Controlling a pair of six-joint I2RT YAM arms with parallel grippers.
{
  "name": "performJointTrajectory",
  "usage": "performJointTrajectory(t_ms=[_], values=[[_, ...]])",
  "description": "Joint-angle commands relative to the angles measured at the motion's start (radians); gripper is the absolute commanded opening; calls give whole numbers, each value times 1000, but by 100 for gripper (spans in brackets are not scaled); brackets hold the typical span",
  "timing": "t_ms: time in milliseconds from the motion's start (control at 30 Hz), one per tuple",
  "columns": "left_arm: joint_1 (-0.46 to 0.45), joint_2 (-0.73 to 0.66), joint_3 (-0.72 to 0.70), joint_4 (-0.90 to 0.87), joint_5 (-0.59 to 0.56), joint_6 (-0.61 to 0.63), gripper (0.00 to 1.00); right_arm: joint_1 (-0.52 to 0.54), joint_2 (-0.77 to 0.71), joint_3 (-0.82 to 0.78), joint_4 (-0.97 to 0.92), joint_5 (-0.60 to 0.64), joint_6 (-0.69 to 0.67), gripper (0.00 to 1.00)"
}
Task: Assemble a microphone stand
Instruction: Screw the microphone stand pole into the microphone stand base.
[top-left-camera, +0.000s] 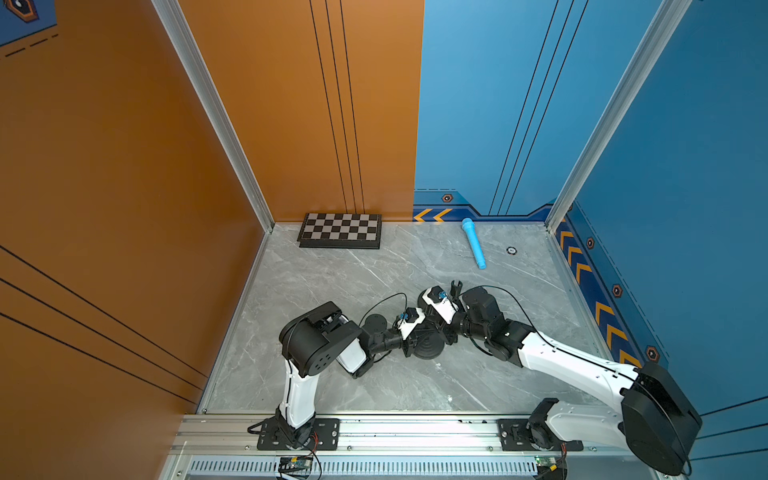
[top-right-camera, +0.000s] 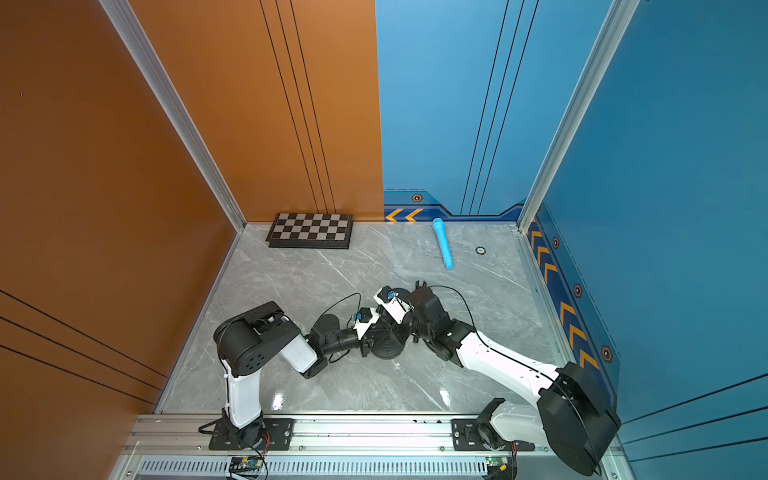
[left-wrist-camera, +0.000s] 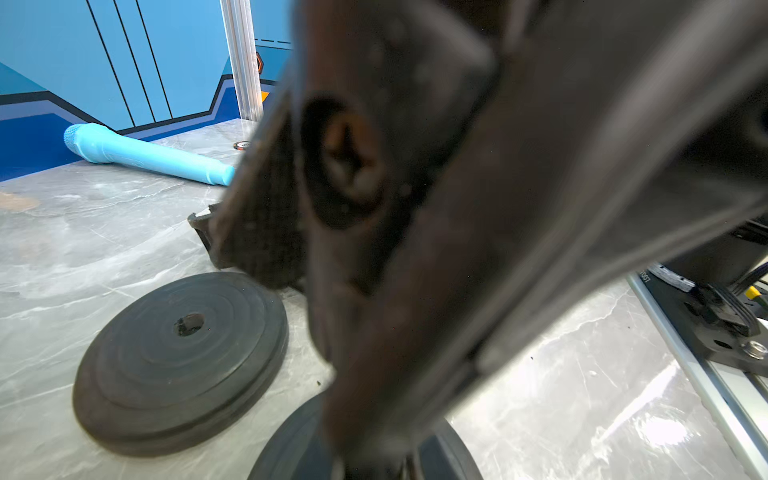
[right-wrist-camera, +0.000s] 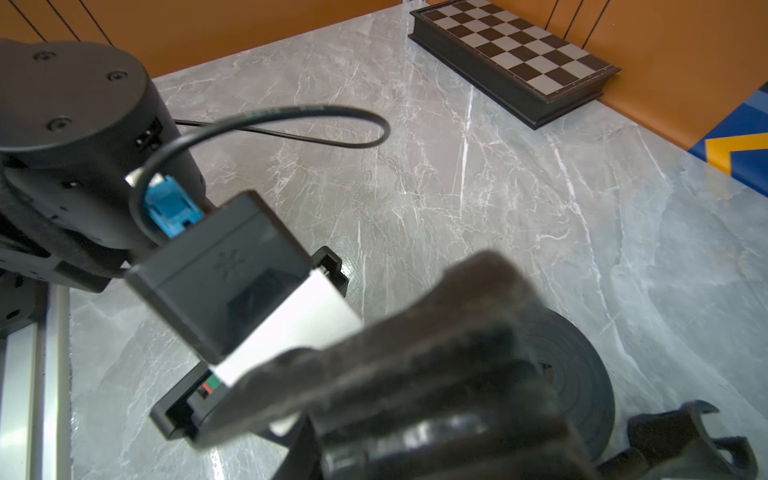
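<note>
Black and ringed, the stand base (top-left-camera: 429, 350) lies flat on the marble table (top-left-camera: 415, 395) at mid-depth, with its centre hole (left-wrist-camera: 189, 324) facing up and unfilled. Both arms fold inward, elbows out, and meet over this base. The views do not show whether the jaws of the left gripper (top-left-camera: 414, 338) pinch anything. The right gripper (top-left-camera: 445, 330) appears only as a blur up close, so you cannot tell its state or whether it holds anything. Just beyond the base, beside the right wrist, sits the black clip (top-left-camera: 456, 286). Farthest back and well apart, the blue microphone (top-left-camera: 473, 243) lies with its long axis running roughly near to far and its head toward the back wall (top-left-camera: 478, 124). Treat the right arm as the nearer one.
</note>
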Motion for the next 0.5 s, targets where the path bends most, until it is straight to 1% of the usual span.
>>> performJointTrajectory(t_ms=[0, 67, 133, 167, 200, 233, 267, 333, 367, 400, 467], values=[[-10, 32, 18, -36, 13, -32, 21, 115, -2, -68, 75, 488, 208, 0], [-13, 42, 23, -36, 6, -37, 21, 233, 18, -88, 86, 768, 335, 0], [-15, 48, 28, -36, 2, -43, 22, 313, 54, -91, 90, 929, 454, 0], [-16, 50, 28, -36, 2, -44, 22, 347, 81, -79, 77, 989, 511, 0], [-15, 52, 29, -36, 0, -45, 22, 367, 104, -65, 59, 1015, 550, 0], [-15, 54, 30, -36, 0, -46, 22, 382, 134, -46, 39, 1019, 582, 0], [-14, 54, 29, -36, 0, -45, 22, 387, 154, -30, 29, 997, 595, 0], [-15, 56, 32, -36, 1, -45, 22, 384, 166, -20, 33, 925, 565, 0], [-14, 56, 30, -35, 3, -44, 21, 380, 158, -19, 35, 884, 541, 5], [-14, 57, 30, -36, 6, -41, 21, 371, 145, -22, 41, 833, 514, 13], [-13, 56, 29, -35, 14, -37, 19, 331, 93, -28, 38, 654, 406, 22]])
